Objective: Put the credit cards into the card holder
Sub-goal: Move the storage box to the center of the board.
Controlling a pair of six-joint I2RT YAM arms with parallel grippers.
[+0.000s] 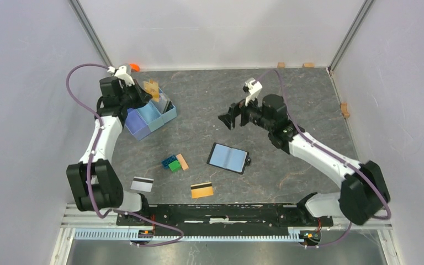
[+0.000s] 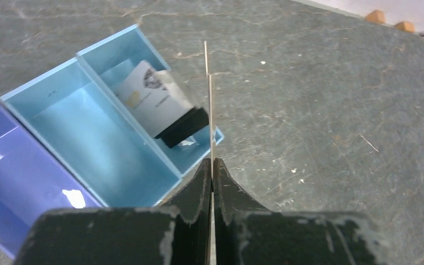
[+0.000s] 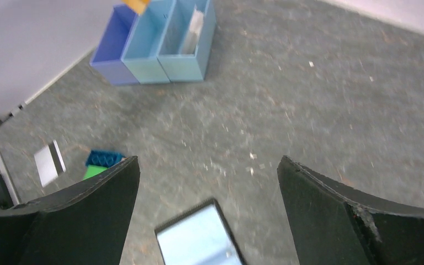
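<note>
My left gripper [image 2: 211, 163] is shut on a thin card [image 2: 210, 105], seen edge-on, held above the right end of the light blue tray [image 2: 88, 132]. In the top view this card [image 1: 152, 88] looks gold/orange. A white card [image 2: 149, 96] and a black card [image 2: 183, 128] lean inside the tray's end compartment. The card holder [image 1: 229, 158] lies open on the table, blue lining up. My right gripper [image 1: 233, 117] is open and empty, hovering behind the holder [image 3: 199, 237]. A white striped card [image 1: 142, 184] and a gold card [image 1: 202, 190] lie near the front edge.
Green and blue toy bricks [image 1: 171, 163] and a tan wooden block [image 1: 183, 162] lie left of the holder. The tray [image 1: 150, 116] stands at the back left by the wall. Small wooden blocks [image 1: 281, 65] sit along the back and right walls.
</note>
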